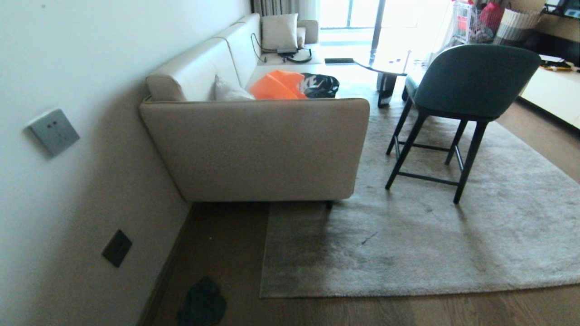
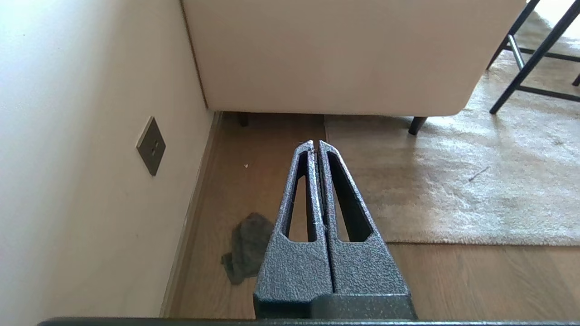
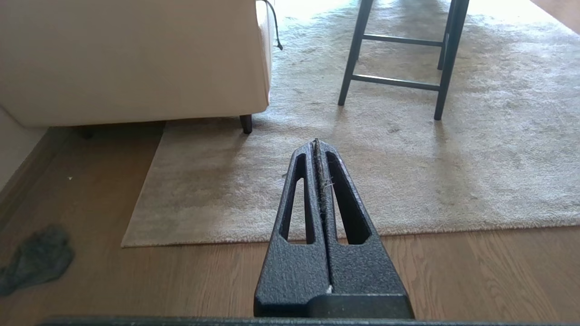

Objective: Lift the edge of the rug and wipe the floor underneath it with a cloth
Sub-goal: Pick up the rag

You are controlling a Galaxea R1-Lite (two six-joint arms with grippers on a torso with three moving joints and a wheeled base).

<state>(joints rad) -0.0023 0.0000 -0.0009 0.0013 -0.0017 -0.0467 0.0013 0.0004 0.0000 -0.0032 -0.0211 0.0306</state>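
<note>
Head view: the cloth (image 1: 201,304) lies crumpled on the floor (image 1: 235,235) by the wall, beside the rug edge (image 1: 267,253). Left wrist view: left gripper (image 2: 316,146) jaws together; open them before descending on the cloth. Right wrist view: right gripper (image 3: 316,144) jaws together above the rug, free to lift its corner.

A home living room.
A beige sofa (image 1: 253,149) with cushions against the wall, a grey rug (image 1: 453,244) on wood floor (image 1: 408,312), a chair (image 1: 466,90).
</note>
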